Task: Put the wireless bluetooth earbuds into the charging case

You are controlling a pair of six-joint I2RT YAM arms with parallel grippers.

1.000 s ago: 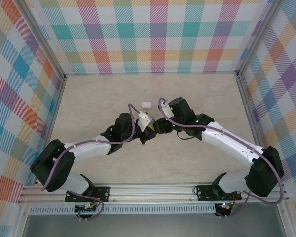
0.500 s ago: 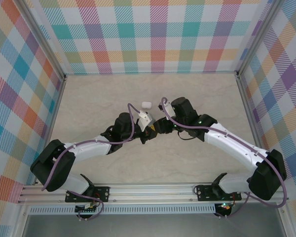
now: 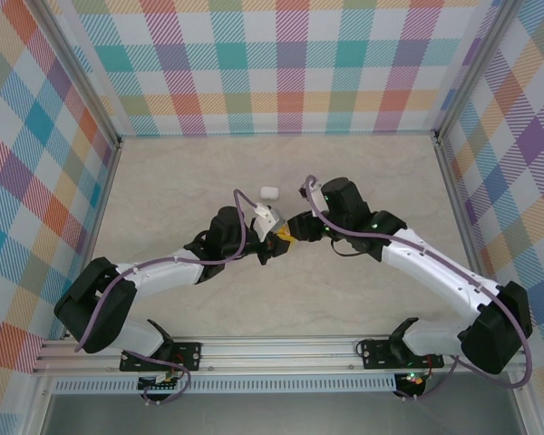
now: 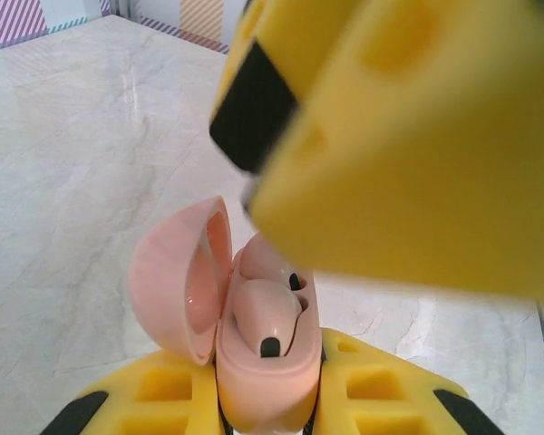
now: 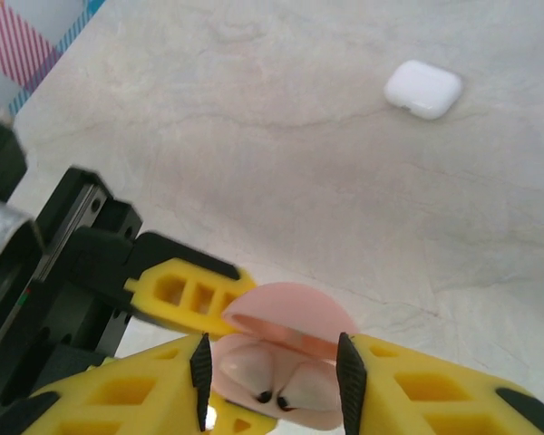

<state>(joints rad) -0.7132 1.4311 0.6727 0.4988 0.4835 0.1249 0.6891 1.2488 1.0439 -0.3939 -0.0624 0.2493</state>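
Left gripper (image 3: 275, 237) and right gripper (image 3: 292, 235) crowd mid-table; white case (image 3: 268, 192) just beyond; table (image 3: 163, 181) otherwise open.

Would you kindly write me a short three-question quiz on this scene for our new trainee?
1. Multiple choice: What does the left gripper hold?
A) the pale-pink rounded plastic charging case
B) a blue cup
C) nothing
2. True or false: The small white glossy rounded-rectangle case lies by itself on the beige marble-patterned table.
3. Fill in: The pink case's hinged lid is ____.
Key: 1 A; 2 true; 3 open.
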